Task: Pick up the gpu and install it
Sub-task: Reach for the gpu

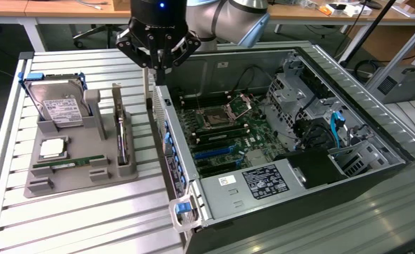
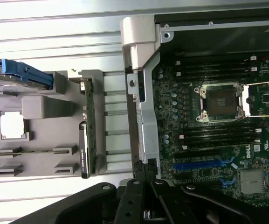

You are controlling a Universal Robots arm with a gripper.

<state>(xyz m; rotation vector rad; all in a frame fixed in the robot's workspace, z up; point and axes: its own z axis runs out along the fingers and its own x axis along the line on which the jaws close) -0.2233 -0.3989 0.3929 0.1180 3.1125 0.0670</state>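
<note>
Slatted table (image 1: 87,222), one gpu (image 1: 122,138) upright in one gray holder (image 1: 73,177), one clenched empty hand (image 1: 158,65), one open case (image 1: 299,225)

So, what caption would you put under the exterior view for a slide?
Shut fingers hover above the open computer case's edge; the gpu stands upright in the gray holder.

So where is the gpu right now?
The gpu stands on edge in the grey holder on the exterior view's left, between the hard drive and the open computer case.
</note>
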